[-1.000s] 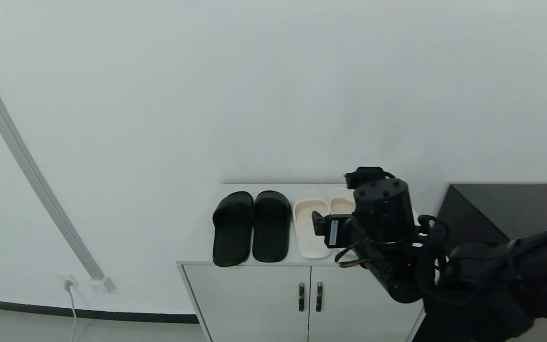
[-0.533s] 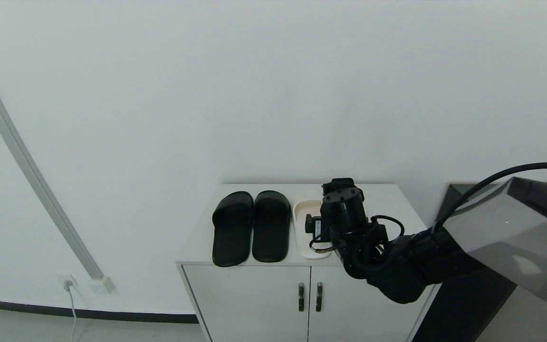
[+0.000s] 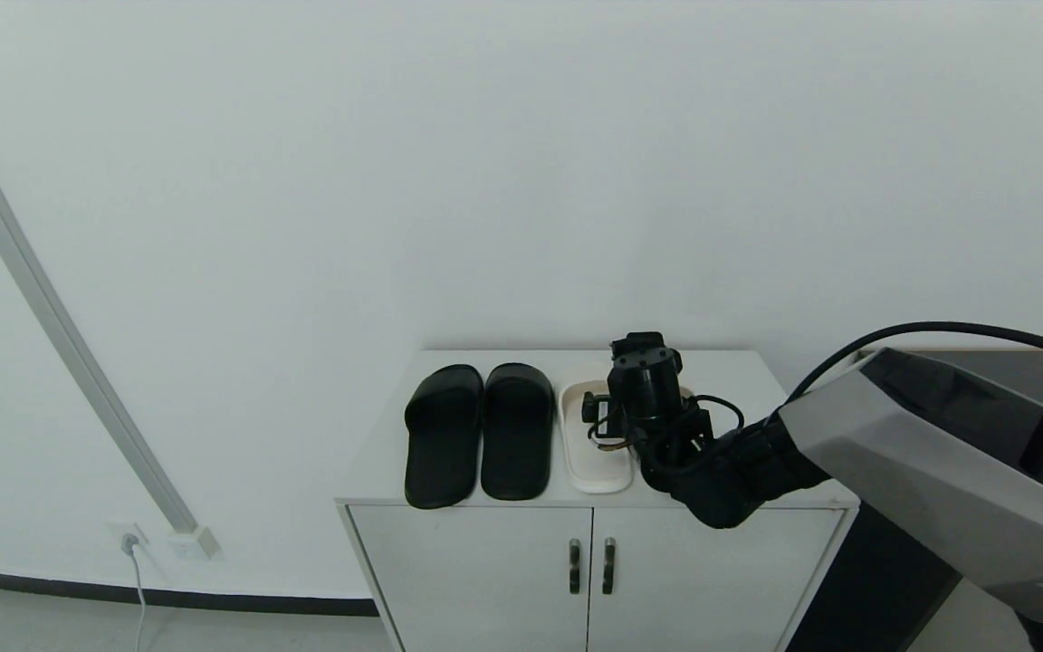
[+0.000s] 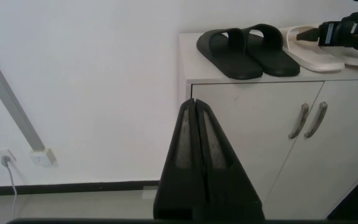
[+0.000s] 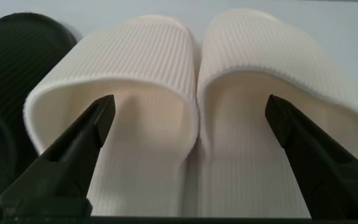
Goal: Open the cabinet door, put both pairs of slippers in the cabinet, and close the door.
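A white two-door cabinet [image 3: 485, 580] stands against the wall with both doors shut, handles [image 3: 591, 565] side by side. On its top lie a black pair of slippers [image 3: 480, 433] at the left and a cream pair [image 3: 587, 448] at the right. My right gripper [image 5: 190, 106] is open over the footbeds of the cream slippers [image 5: 197, 81], one finger at the opening under each strap. My right wrist [image 3: 646, 389] covers the right cream slipper in the head view. My left gripper [image 4: 194, 106] is shut on nothing, held low before the cabinet's left corner [image 4: 188, 93].
A slanted grey conduit [image 3: 33, 272] runs down the wall to a socket with a plug [image 3: 130, 541] at the lower left. Dark furniture [image 3: 884, 589] stands right of the cabinet. Floor lies open left of the cabinet.
My right arm has stretched forward and to the left, from near the camera to over the cream slippers. Slippers and doors have stayed put.
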Robot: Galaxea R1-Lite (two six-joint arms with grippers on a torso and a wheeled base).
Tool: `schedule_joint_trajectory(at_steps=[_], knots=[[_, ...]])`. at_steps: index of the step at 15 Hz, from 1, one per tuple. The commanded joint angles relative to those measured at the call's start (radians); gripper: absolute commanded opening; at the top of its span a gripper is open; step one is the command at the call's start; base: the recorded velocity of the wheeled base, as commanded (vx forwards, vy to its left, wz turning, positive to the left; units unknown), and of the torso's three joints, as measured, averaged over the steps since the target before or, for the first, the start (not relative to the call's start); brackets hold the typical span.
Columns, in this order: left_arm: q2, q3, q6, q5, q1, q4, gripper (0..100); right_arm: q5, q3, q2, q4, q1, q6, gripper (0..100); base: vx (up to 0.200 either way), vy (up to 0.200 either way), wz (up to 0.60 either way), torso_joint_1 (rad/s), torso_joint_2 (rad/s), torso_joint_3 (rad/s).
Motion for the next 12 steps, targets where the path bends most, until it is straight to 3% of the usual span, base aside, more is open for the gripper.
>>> schedule_joint_trajectory(at_steps=[1,5,6,12], knots=[[0.0,0.0,0.0,0.0,0.0,0.0,0,0.002,-0.041,0.03,0.001,-0.016,0.0,100,0.0,0.0,0.0,0.0,0.0,0.0],[0.0,0.0,0.0,0.0,0.0,0.0,0,0.002,-0.118,0.062,0.032,-0.019,-0.008,100,0.0,0.0,0.0,0.0,0.0,0.0],[0.0,0.0,0.0,0.0,0.0,0.0,0,0.002,-0.128,0.07,0.032,-0.019,-0.022,0,0.0,0.0,0.0,0.0,0.0,0.0],[0.0,0.0,0.0,0.0,0.0,0.0,0,-0.009,-0.13,0.062,0.03,-0.014,-0.049,0,0.0,0.0,0.0,0.0,0.0,0.0]])
